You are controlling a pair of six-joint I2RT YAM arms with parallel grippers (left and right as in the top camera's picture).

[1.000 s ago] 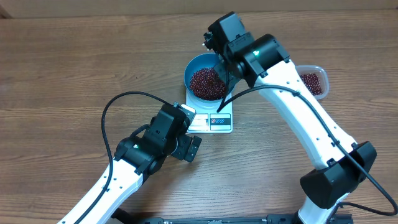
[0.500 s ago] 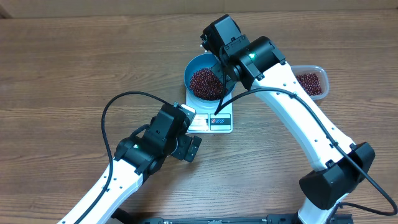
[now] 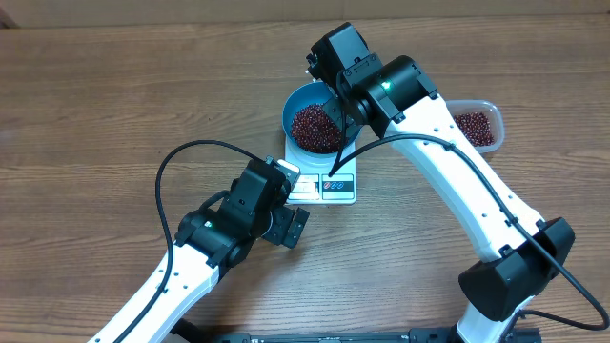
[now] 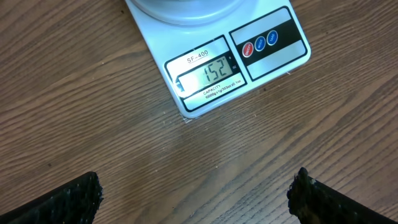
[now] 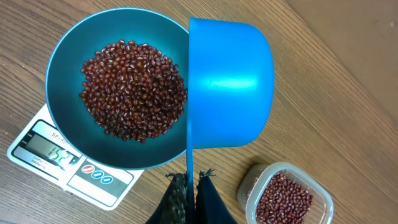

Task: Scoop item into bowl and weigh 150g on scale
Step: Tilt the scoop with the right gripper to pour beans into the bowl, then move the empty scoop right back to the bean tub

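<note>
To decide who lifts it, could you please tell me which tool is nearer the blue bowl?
Right. The right tool, shut on the scoop by its handle, is just beside the rim of the bowl. The open left tool is past the display edge of the scale, away from it.

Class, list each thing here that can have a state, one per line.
Small flat white digital scale: on, showing 152.
Round deep blue bowl: on the scale, holding dark red-brown beans.
Small blue plastic scoop: held, tipped on its side.
Clear plastic tub: open, partly filled with beans.
Left hand: open, empty.
Right hand: shut on the scoop's handle.
</note>
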